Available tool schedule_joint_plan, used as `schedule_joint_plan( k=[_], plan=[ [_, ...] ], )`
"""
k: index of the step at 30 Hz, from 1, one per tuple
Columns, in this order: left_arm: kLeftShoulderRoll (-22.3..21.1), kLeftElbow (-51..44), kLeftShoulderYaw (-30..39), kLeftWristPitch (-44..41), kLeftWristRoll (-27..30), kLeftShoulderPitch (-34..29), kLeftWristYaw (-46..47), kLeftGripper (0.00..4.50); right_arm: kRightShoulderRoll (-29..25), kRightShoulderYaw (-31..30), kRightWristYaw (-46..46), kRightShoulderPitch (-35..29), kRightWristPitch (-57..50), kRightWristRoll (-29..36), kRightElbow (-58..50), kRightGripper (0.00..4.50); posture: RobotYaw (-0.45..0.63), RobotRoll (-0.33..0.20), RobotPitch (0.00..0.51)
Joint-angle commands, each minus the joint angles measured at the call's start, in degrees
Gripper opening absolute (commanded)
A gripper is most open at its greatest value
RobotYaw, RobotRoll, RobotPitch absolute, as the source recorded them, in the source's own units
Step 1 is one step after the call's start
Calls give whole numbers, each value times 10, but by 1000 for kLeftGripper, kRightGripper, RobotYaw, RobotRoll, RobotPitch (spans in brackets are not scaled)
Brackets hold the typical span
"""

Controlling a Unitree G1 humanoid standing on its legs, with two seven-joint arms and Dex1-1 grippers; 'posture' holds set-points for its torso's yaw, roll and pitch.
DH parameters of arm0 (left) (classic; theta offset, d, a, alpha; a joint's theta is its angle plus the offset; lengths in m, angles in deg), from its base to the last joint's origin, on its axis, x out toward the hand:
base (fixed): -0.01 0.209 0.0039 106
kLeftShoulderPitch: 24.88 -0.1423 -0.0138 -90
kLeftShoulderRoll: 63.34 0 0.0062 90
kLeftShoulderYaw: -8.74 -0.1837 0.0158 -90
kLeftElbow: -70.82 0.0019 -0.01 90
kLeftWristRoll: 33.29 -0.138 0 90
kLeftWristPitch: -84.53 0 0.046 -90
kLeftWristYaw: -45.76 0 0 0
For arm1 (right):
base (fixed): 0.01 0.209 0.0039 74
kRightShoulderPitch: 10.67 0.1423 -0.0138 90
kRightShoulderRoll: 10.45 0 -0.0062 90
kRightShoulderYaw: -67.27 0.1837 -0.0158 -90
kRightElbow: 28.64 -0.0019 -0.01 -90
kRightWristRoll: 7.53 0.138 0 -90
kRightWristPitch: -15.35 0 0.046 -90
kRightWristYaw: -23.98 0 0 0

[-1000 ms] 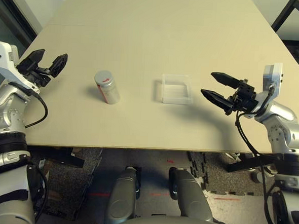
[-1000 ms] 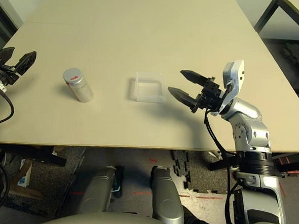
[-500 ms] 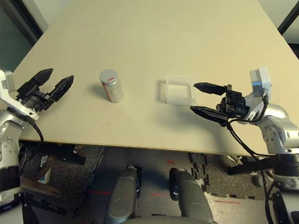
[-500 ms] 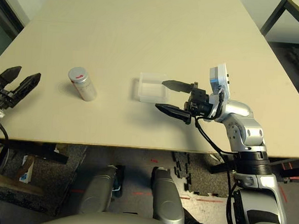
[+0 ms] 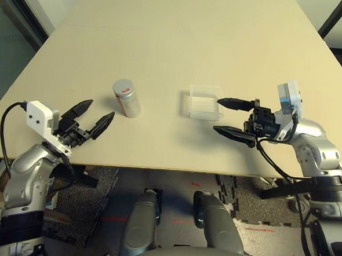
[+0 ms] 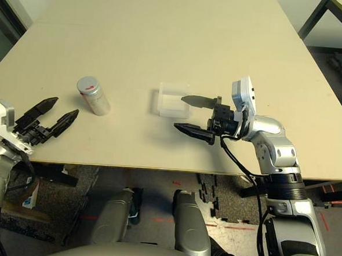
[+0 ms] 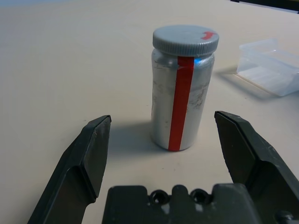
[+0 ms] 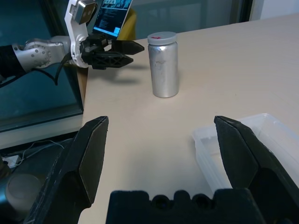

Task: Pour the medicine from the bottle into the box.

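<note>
One bare table (image 5: 182, 41) around bottle (image 5: 126, 98)

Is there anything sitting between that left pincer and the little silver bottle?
Nothing visible. The left pincer is open and points at the bottle, which stands upright with only bare table between them. The box lies to the right of the bottle.

Bottle (image 5: 126, 98) stood upright on table (image 5: 182, 41), box (image 5: 204, 102) well right of it. Left gripper (image 5: 93, 119) spread near bottle; right gripper (image 5: 232, 116) spread beside box.
</note>
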Motion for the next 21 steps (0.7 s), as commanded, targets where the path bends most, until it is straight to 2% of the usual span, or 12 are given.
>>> schedule_joint_plan(
  k=[1, 13, 21],
  plan=[
    [7, 15, -12, 17, -16, 10, 10, 4448, -7, -2, 0, -7, 3, -8, -6, 4500, 3, 0, 201],
    [49, 32, -56, 41, -42, 45, 42, 4448, -13, 1, -7, -19, 5, -11, -15, 4500, -30, 0, 200],
    [61, 68, -69, 50, -53, 79, 60, 4448, -14, 2, -14, -27, 6, -11, -23, 4500, -47, 0, 198]
  ],
)
